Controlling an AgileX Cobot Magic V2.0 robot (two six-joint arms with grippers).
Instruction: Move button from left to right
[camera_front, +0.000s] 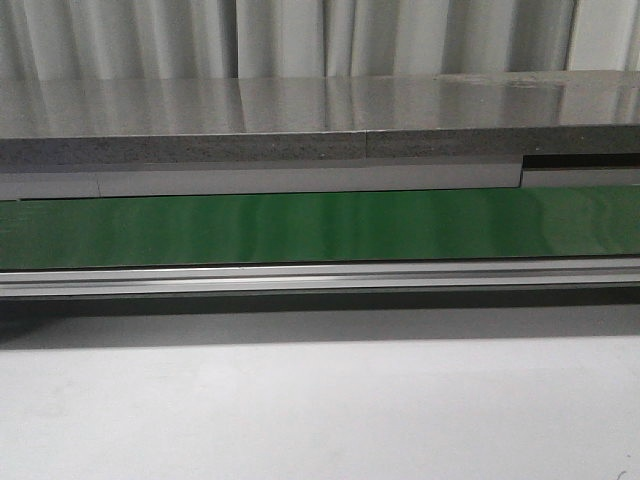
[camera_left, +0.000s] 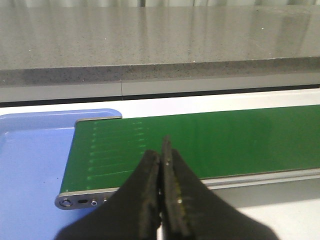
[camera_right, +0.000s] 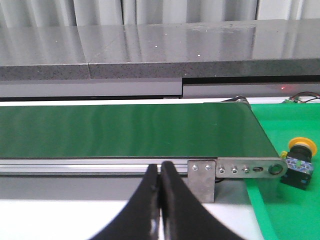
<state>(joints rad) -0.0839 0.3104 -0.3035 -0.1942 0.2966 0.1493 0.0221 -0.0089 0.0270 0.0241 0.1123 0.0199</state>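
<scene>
The button (camera_right: 298, 164), a yellow cap on a black body with green marks, lies tilted in the green tray (camera_right: 287, 215) just past the belt's end, only in the right wrist view. My right gripper (camera_right: 159, 167) is shut and empty, in front of the conveyor's rail, well to the side of the button. My left gripper (camera_left: 161, 150) is shut and empty over the near edge of the green belt (camera_left: 210, 140), near its other end. Neither gripper shows in the front view.
The green conveyor belt (camera_front: 320, 225) runs across the front view with an aluminium rail (camera_front: 320, 277) in front. A blue tray (camera_left: 30, 160) sits at the belt's left end. A grey stone counter (camera_front: 300, 125) lies behind. The white table (camera_front: 320, 410) lies in front.
</scene>
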